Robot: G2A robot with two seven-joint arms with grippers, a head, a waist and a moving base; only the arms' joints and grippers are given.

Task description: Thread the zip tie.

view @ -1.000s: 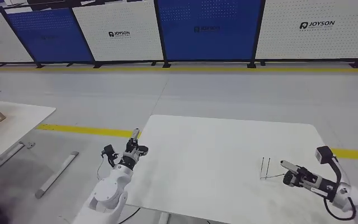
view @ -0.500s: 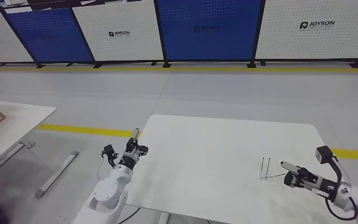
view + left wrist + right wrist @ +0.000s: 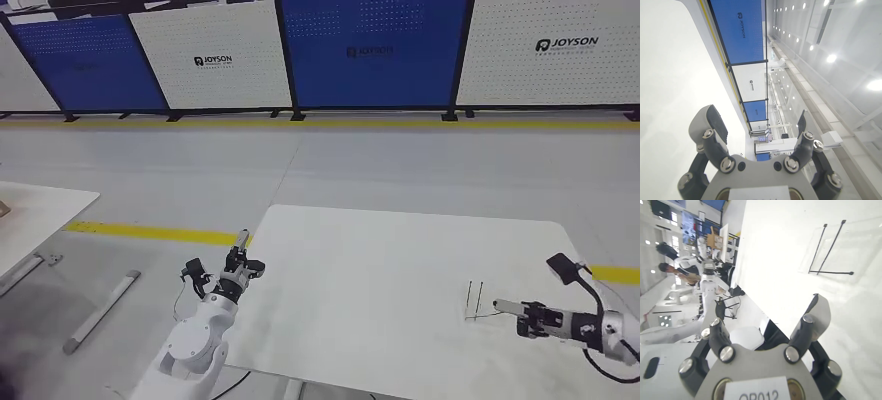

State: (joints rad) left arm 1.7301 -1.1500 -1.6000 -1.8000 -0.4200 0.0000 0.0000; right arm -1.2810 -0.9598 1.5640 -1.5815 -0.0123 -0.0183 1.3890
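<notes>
Two grippers hang well up at the near side of the white table [image 3: 400,250], each spread wide with nothing between its jaws. The right gripper [image 3: 500,305] is over the table's right part, well above the surface; its fingers [image 3: 819,308] stand well apart with bare tabletop between them. It points toward the zip ties [image 3: 475,301], near them but not touching. The left gripper [image 3: 241,243] is at the table's left edge, well apart from the ties, its black-padded fingers splayed and aimed away from the robot along that edge.

Just beyond the right gripper's tips, three black zip ties lie flat on the table. Two lie side by side, nearly parallel, their square heads at the ends farther from the robot. The third lies across their near ends, touching or crossing both, its head toward the right gripper. None is threaded through its own head or another's.

Past the table's far edge is grey floor with a yellow line [image 3: 150,232], and behind it a row of blue and white panels [image 3: 370,55]
</notes>
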